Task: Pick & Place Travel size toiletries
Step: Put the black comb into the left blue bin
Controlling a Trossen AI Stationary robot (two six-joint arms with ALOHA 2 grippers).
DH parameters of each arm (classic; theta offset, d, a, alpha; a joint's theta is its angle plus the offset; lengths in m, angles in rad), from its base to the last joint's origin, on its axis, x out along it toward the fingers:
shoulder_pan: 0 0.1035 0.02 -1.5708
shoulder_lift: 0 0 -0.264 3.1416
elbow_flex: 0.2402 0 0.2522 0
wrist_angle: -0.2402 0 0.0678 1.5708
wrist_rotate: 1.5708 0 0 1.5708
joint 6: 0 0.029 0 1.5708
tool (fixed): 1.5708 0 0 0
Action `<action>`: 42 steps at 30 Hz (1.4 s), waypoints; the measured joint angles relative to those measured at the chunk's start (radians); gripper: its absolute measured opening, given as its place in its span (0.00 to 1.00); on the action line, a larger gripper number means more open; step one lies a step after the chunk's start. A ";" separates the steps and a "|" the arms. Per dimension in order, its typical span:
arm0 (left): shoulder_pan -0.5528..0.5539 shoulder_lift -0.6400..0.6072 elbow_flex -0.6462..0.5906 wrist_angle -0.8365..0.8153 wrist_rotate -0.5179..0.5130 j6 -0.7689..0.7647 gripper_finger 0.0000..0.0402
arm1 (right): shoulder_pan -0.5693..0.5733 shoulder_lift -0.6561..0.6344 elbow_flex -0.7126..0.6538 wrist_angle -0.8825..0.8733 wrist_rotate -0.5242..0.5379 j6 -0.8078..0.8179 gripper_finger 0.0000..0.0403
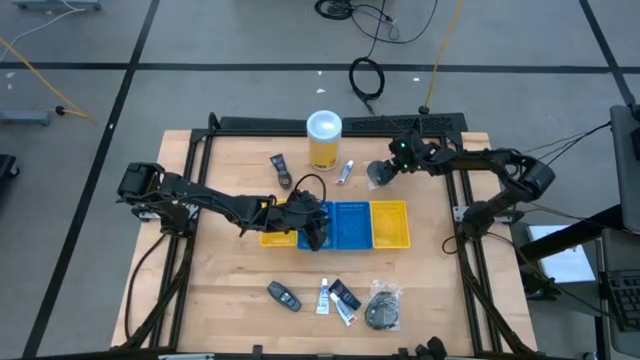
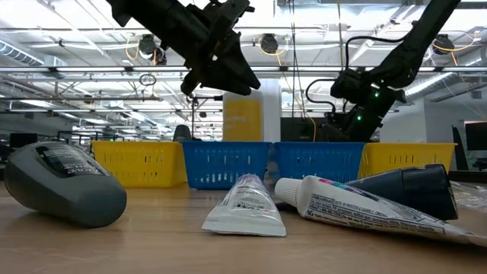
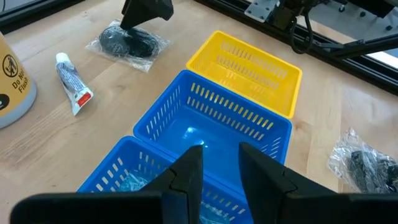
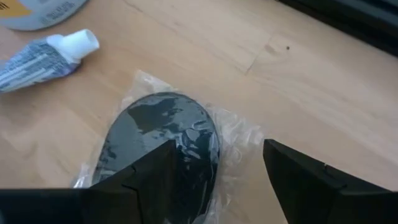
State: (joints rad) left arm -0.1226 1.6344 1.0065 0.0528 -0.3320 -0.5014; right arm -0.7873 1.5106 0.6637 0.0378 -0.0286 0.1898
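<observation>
Wooden surface is carrying blue trays, left tool (slightly parted, empty) hovering above them, right tool gaping over wrapped disc beyond them.

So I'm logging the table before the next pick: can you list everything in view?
Plastic slotted trays: four, yellow-blue-blue-yellow, table middle.
Tall yellow canister with white lid: one, far side.
Small white tubes: three, one by canister, two at near edge.
Dark oval pieces: two, one far side, one near edge.
Short dark tube: one, near edge.
Black discs in clear wrap: two, one near edge, one under right gripper.
Left gripper: over blue tray, empty.
Right gripper: open, over far disc.
</observation>
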 joint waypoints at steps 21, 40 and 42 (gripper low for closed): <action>0.000 0.000 0.000 0.001 -0.002 0.000 0.26 | -0.024 0.031 -0.004 0.008 -0.051 0.003 0.61; 0.000 0.000 0.000 0.001 -0.001 0.000 0.26 | -0.033 0.028 -0.087 0.075 -0.078 0.007 0.38; 0.000 0.000 0.000 0.001 0.000 0.000 0.26 | -0.032 0.029 -0.087 0.073 -0.083 0.000 0.27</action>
State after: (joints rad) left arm -0.1226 1.6344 1.0065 0.0536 -0.3325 -0.5016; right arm -0.8188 1.5394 0.5766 0.1107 -0.1121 0.1900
